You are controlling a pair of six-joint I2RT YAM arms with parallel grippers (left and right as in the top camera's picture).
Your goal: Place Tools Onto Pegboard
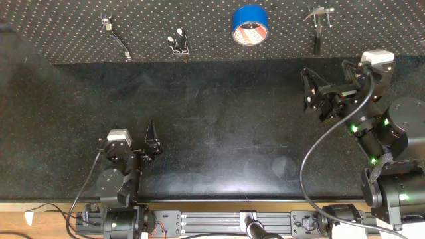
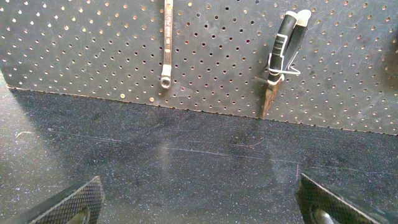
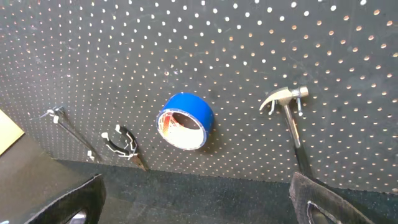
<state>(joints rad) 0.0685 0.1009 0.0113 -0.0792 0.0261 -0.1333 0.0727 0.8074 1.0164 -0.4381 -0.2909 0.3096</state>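
Along the far side stands a black pegboard (image 1: 199, 20) with tools hanging on it. A silver wrench (image 1: 116, 38) (image 2: 166, 43) (image 3: 71, 134) hangs at the left. Beside it hang pliers with black and white handles (image 1: 178, 41) (image 2: 281, 59) (image 3: 124, 146). A blue tape roll (image 1: 250, 26) (image 3: 185, 121) sits on a peg near the middle. A hammer (image 1: 319, 26) (image 3: 289, 121) hangs at the right. My left gripper (image 1: 152, 141) (image 2: 199, 202) rests low over the black mat, open and empty. My right gripper (image 1: 311, 89) (image 3: 199, 199) is raised at the right, open and empty, facing the pegboard.
The black mat (image 1: 219, 133) covers the worktop between the arms and the pegboard. A light wooden surface (image 1: 408, 63) shows at the near left in front of the mat. Cables (image 1: 312, 166) trail from the right arm.
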